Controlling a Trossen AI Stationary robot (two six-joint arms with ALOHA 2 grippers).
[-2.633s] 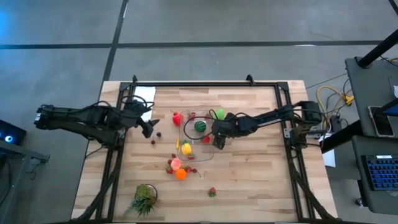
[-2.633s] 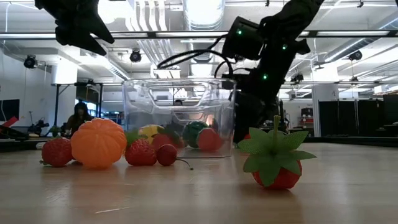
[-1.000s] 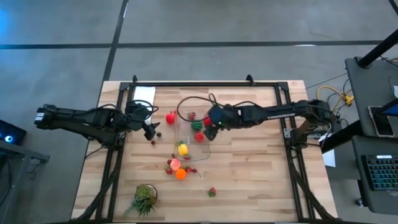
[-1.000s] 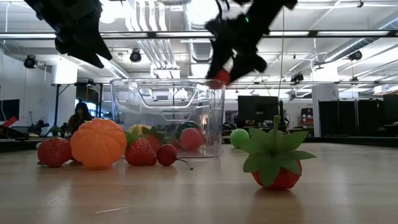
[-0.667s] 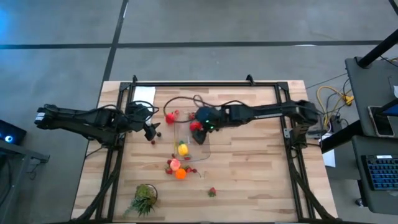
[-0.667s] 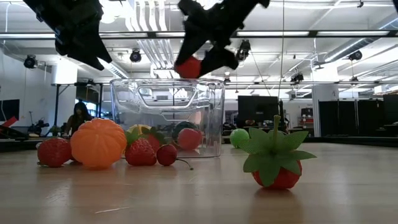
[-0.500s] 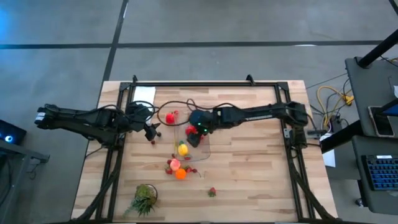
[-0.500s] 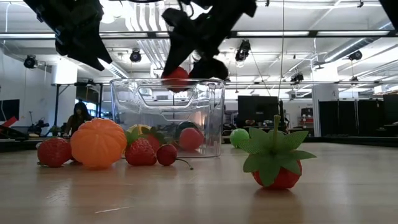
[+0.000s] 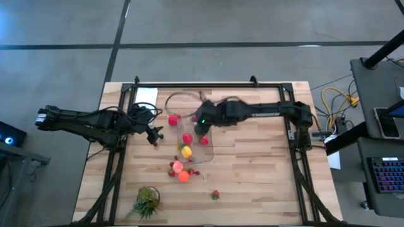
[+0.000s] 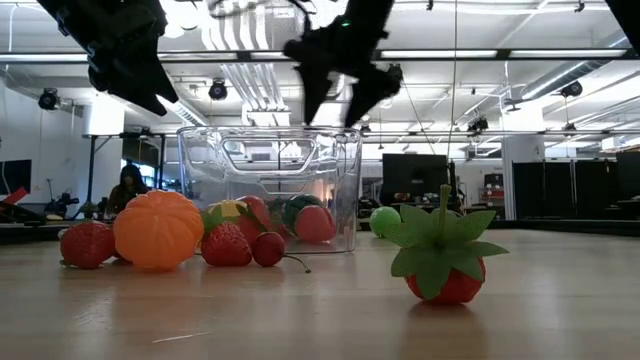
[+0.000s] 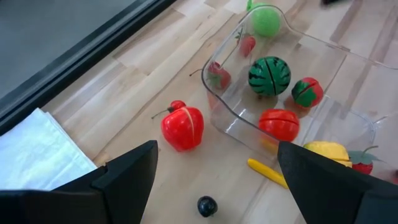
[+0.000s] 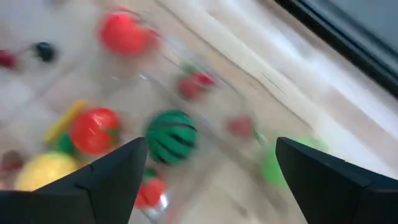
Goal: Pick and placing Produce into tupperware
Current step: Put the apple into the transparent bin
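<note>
The red tomato (image 9: pixel 187 138) I carried over the rim a moment ago now lies inside the tupperware (image 9: pixel 206 151), and my right gripper (image 10: pixel 336 103) hangs above the container with fingers spread wide, holding nothing. At far left my left gripper (image 9: pixel 153 133) waits over the table (image 9: pixel 252 176), fingers apart and empty. The clear rectangular tub sits mid-table, long axis running front to back, holding a striped green watermelon (image 11: pixel 269 76) and small red pieces. An orange pumpkin (image 10: pixel 158 231) and strawberries stay outside.
</note>
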